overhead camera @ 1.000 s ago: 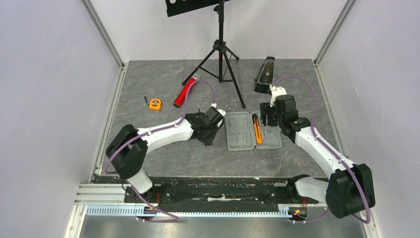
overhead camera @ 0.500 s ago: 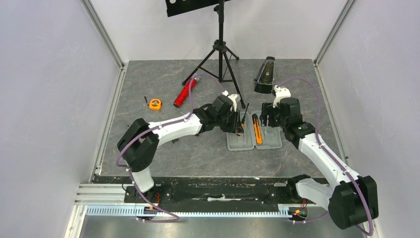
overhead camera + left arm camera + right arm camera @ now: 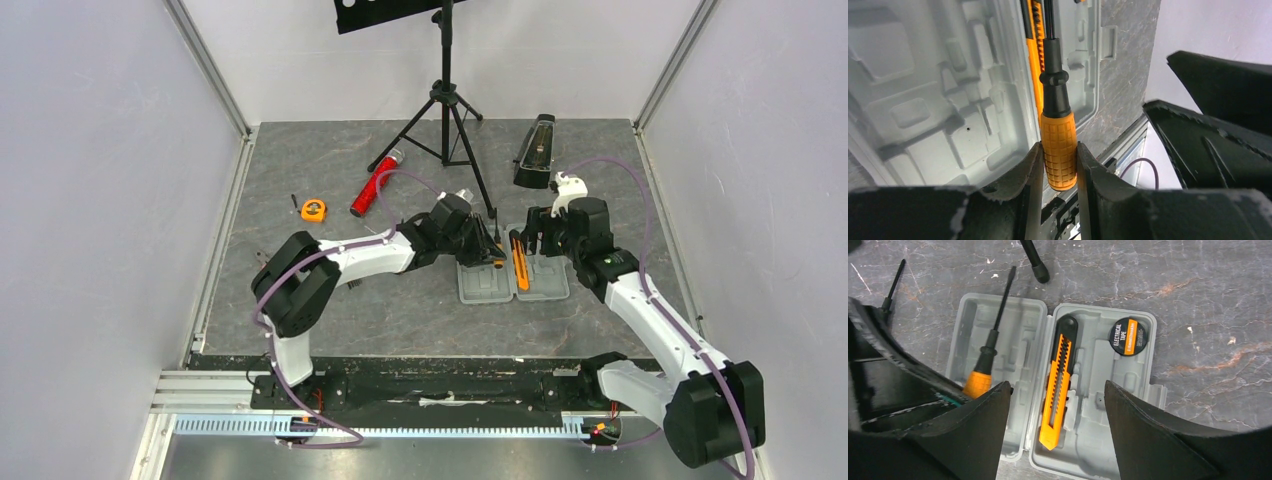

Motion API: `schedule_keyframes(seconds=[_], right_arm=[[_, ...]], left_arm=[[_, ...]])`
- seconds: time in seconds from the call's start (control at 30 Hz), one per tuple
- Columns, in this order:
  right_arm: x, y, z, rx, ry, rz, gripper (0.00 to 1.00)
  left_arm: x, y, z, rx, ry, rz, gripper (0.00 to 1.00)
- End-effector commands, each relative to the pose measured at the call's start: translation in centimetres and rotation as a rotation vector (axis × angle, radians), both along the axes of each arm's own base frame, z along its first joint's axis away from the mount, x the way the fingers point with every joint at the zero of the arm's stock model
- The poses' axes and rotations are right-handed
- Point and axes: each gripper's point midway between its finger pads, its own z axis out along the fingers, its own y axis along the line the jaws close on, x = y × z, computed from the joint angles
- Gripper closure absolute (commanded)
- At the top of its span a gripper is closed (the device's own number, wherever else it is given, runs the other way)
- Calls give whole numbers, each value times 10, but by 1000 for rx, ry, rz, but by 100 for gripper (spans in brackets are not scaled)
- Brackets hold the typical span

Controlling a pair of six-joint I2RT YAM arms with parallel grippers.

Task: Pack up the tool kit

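Observation:
The grey case [image 3: 478,287] lies open at the table's middle. An orange knife [image 3: 518,262] lies in its right half. It also shows in the right wrist view [image 3: 1058,385], beside a black electrical tape roll [image 3: 1127,336]. My left gripper [image 3: 490,255] is shut on a screwdriver's orange handle [image 3: 1058,150] and holds it over the case's left half [image 3: 923,100], its black shaft pointing to the far side. The screwdriver also shows in the right wrist view [image 3: 985,360]. My right gripper [image 3: 535,235] is open and empty above the case's right half [image 3: 1098,450]. An orange tape measure [image 3: 314,209] lies at the far left.
A red glittery cylinder [image 3: 375,185] lies left of a black tripod stand [image 3: 445,110], one foot [image 3: 1038,270] just behind the case. A black metronome [image 3: 536,150] stands at the back right. A small black tool [image 3: 293,202] lies by the tape measure.
My left gripper has moved right, from beside the case to over its left half, with the screwdriver in it. My right gripper has shifted only slightly.

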Motion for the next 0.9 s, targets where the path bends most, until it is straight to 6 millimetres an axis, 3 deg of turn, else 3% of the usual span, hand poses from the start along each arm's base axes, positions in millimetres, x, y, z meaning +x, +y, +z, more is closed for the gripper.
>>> schedule_keyframes(seconds=[0.0,0.13,0.33,0.53,0.73,0.87], right_arm=[[4,12,4,59,-23,36,29],[2,17,-2,74,-4,61,28],[0,23,-10,89,22,87,28],[0,27,-13,99,36,105,28],[1,30,-13,108,42,123,28],[2,31,-11,106,43,125,28]], left_arm=[[-6,-14,-13,-68,127,33,89],[-15,-19,-33,-79,206,18,89],[-18,-25,-39,-78,236,-3,87],[-21,-25,-42,-86,255,-2,69],[-19,-21,-31,-87,212,9,43],[-17,-15,-25,-82,180,29,39]])
